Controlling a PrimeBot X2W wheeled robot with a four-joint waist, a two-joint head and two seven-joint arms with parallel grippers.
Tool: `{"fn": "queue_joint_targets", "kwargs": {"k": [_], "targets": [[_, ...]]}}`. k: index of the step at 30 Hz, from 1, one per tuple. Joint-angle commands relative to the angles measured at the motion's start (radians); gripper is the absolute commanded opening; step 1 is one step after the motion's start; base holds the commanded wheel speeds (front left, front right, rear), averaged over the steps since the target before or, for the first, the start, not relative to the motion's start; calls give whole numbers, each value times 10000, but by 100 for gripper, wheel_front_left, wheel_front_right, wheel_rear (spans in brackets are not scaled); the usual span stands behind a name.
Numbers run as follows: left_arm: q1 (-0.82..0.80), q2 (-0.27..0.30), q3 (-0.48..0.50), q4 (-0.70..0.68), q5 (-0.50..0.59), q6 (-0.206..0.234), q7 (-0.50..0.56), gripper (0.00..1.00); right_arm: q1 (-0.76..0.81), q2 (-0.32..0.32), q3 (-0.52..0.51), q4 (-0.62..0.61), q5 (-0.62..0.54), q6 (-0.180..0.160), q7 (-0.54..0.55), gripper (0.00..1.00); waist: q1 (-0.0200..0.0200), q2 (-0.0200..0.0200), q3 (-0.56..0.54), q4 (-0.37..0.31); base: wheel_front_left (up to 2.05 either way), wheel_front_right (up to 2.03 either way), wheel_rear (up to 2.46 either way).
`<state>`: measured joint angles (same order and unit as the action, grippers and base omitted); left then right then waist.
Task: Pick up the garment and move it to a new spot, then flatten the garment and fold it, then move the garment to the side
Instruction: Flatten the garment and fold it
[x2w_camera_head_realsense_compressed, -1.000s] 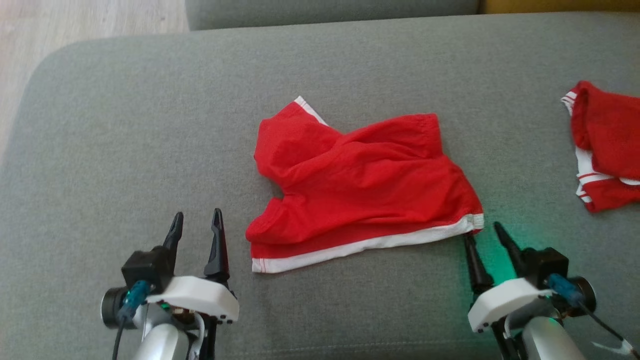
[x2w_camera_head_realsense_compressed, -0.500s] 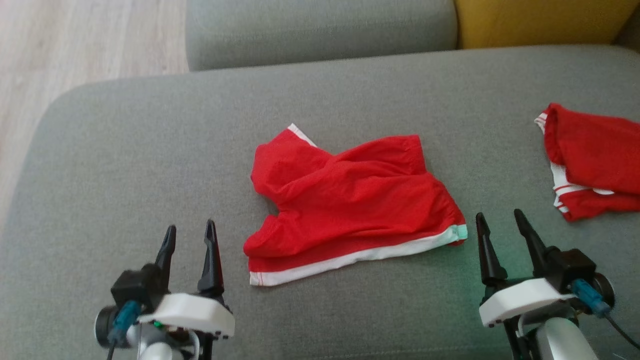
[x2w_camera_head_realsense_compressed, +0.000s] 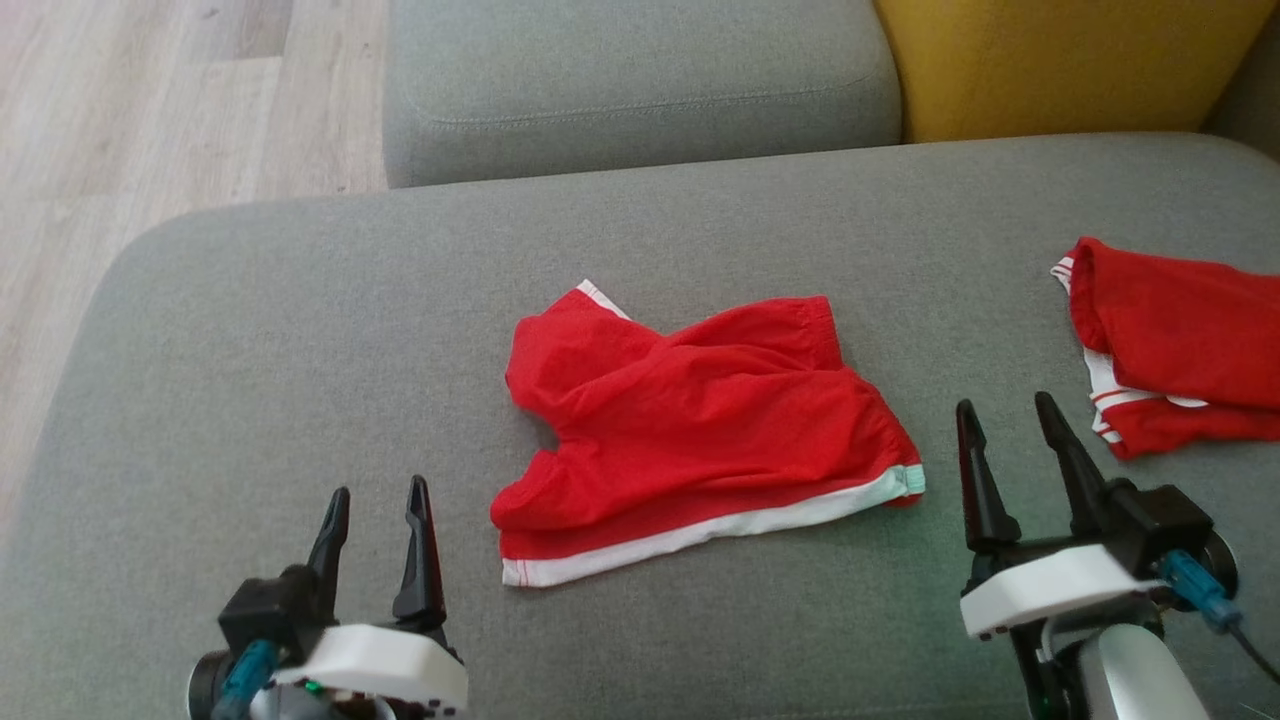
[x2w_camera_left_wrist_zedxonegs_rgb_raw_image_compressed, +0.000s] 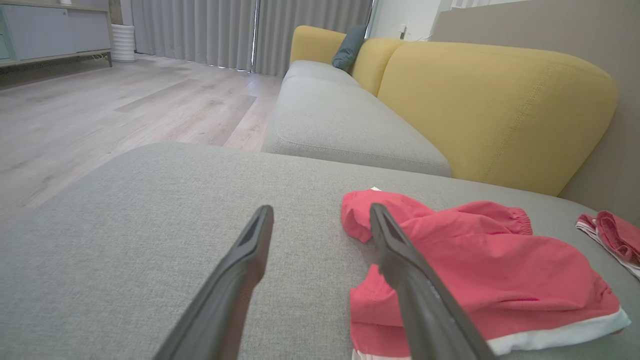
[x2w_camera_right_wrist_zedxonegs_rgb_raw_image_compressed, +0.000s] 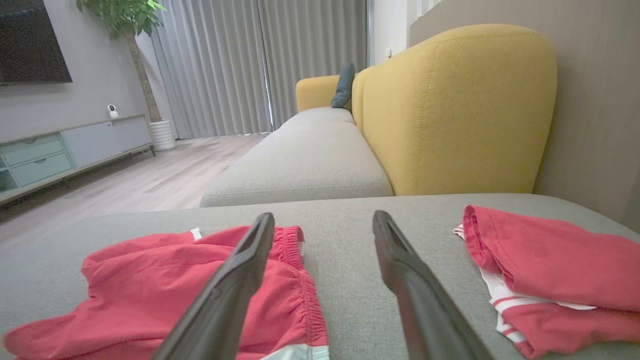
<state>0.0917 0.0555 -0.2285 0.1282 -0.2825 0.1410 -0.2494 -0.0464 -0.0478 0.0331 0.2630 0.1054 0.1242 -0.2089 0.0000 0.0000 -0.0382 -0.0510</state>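
Note:
The garment (x2w_camera_head_realsense_compressed: 700, 430), a pair of red shorts with a white hem, lies loosely rumpled in the middle of the grey cushion (x2w_camera_head_realsense_compressed: 300, 330). My left gripper (x2w_camera_head_realsense_compressed: 378, 488) is open and empty, just left of the shorts' near-left corner. In the left wrist view the garment (x2w_camera_left_wrist_zedxonegs_rgb_raw_image_compressed: 475, 260) lies partly behind the right finger of the left gripper (x2w_camera_left_wrist_zedxonegs_rgb_raw_image_compressed: 320, 209). My right gripper (x2w_camera_head_realsense_compressed: 1003, 402) stands open and empty, a short way right of the white-hemmed corner. The right wrist view shows the garment (x2w_camera_right_wrist_zedxonegs_rgb_raw_image_compressed: 150, 285) left of the right gripper (x2w_camera_right_wrist_zedxonegs_rgb_raw_image_compressed: 324, 215).
A second red garment with white stripes (x2w_camera_head_realsense_compressed: 1170, 340) lies folded at the cushion's right edge, close to my right gripper. Beyond the cushion are another grey seat (x2w_camera_head_realsense_compressed: 640, 80) and a yellow backrest (x2w_camera_head_realsense_compressed: 1060, 60). Wooden floor (x2w_camera_head_realsense_compressed: 150, 130) lies past the left edge.
My right gripper has opened wider and drawn back from the garment's hem corner. The head camera has tilted, shifting the whole picture down. The left gripper stays open.

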Motion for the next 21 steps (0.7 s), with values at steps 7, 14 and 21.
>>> {"fn": "queue_joint_targets", "kwargs": {"k": [7,14,21], "targets": [[-259,-51,291,-451,81,145,-124,100,-144,-24,406,-456,144,65,32,100,0,0,-24,12,0,0,0],[-271,-52,267,-462,112,174,-124,100,-150,-24,414,-452,183,65,37,100,0,0,1,5,0,0,0],[-222,-52,-35,-117,161,-25,-123,100,-139,-24,392,-456,190,65,30,100,0,0,82,-14,0,0,0]]}}
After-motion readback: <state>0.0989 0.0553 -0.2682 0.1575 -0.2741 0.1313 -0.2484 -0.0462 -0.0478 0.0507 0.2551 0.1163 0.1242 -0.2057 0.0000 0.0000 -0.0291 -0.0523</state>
